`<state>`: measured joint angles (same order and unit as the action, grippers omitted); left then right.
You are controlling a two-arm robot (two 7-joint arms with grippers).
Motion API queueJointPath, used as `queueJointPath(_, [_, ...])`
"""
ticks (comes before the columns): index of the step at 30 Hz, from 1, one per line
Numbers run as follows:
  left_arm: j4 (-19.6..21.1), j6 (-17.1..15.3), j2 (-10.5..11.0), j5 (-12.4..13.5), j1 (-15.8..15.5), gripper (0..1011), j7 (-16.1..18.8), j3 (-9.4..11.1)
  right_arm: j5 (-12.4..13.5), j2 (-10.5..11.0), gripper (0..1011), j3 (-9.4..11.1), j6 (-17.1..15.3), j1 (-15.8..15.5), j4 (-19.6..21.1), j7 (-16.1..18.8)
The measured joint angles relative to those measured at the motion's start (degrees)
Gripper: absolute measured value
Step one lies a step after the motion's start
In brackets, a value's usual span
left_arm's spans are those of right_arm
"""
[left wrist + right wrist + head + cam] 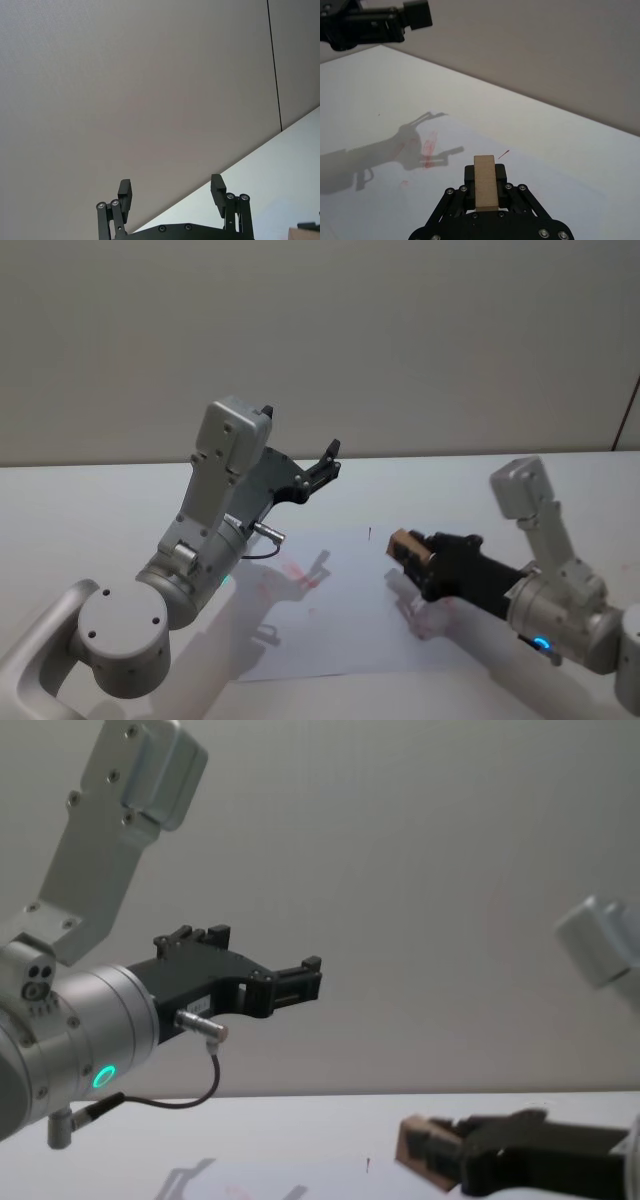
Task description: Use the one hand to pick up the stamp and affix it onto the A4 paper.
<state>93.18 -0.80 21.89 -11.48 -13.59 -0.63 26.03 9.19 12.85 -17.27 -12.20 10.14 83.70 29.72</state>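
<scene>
My right gripper [413, 551] is shut on the stamp [404, 543], a small tan wooden block that sticks out past its black fingers. It hangs a little above the right part of the A4 paper [330, 640], a white sheet with faint red marks [300, 575] near its middle. The right wrist view has the stamp [485, 181] upright between the fingers, above the paper [445, 165]. In the chest view the stamp [412, 1145] sits low at the right. My left gripper [325, 466] is raised high over the table's far side, open and holding nothing, its fingers [125, 192] spread.
The white table [80, 510] runs back to a plain grey wall. The left arm's big body [190, 560] with its dangling cable stands over the paper's left edge and casts a shadow on it.
</scene>
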Motion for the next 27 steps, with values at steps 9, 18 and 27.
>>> queueJointPath(9, [0.00, 0.00, 0.00, 0.00, 0.00, 1001, 0.00, 0.00, -2.32, -1.52, 217, -1.42, -0.45, 2.57, -5.67, 3.77])
queueJointPath(18, [0.00, 0.00, 0.00, 0.00, 0.00, 1001, 0.00, 0.00, -3.90, -2.46, 217, -2.32, -0.45, 4.32, -9.19, 5.95])
queueJointPath(27, [0.00, 0.00, 0.00, 0.00, 0.00, 1001, 0.00, 0.00, -5.01, -2.75, 217, -2.87, -0.15, 5.12, -10.71, 6.68])
